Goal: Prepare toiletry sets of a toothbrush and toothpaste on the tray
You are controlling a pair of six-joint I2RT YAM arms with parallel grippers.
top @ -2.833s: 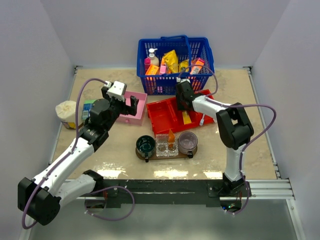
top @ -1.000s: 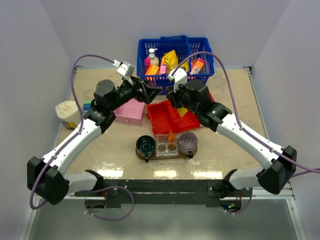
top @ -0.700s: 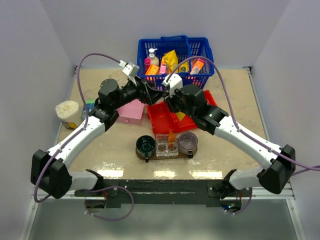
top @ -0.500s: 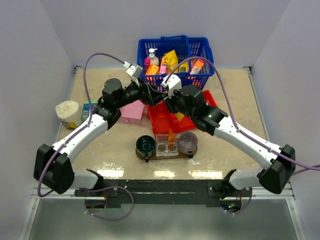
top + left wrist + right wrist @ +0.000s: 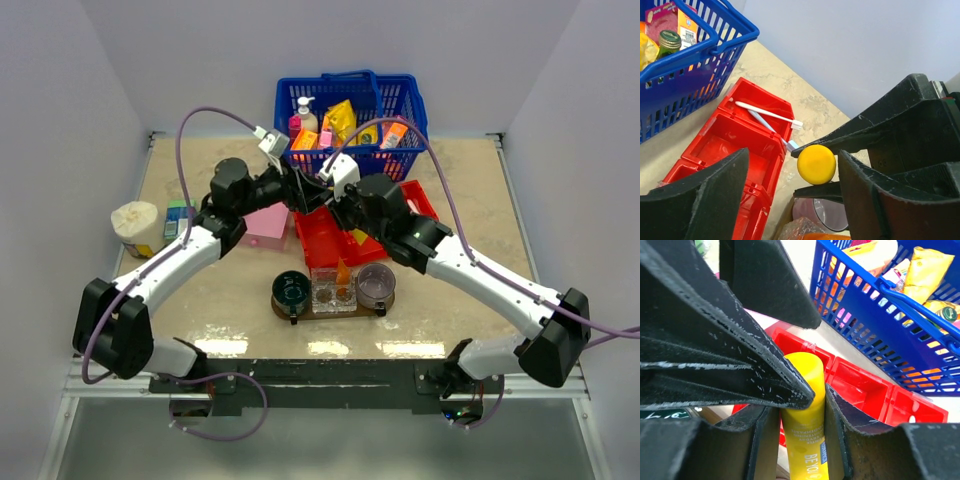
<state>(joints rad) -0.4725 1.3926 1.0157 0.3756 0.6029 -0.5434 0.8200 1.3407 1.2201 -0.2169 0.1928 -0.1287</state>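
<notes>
1. My right fingers (image 5: 832, 410) are clenched on a small yellow plastic toothpaste tube (image 5: 805, 440). One finger presses against each side of its body, and blue print runs along the tube.
2. The tube is held in the air above a red plastic three-compartment bin (image 5: 755, 145), clear of the beige stone-patterned worktop (image 5: 520, 230).
3. My left fingers (image 5: 855, 182) stand released, spread on either side of the tube's rounded yellow end. There is a clear gap on one side. The other finger sits just beside the end, and I cannot tell whether it touches.
4. Two slim white toothbrushes (image 5: 767, 114) lie at an angle to each other in the bin's end compartment, their heads reaching over its rim.
5. A flat dark brown wooden tray (image 5: 350, 311) sits on the worktop just beside the bin, on the side nearer my bases. It carries a dark green cup (image 5: 292, 289), a clear glass holder (image 5: 332, 291) and a grey-purple cup (image 5: 376, 284) in a row.
6. A small orange tapered tube (image 5: 343, 270) stands upright at the clear holder. I cannot tell whether it is inside it.
7. A blue plastic basket (image 5: 695, 80) of packaged goods stands behind the bin, and a pink box (image 5: 265, 228) lies to the bin's left.
</notes>
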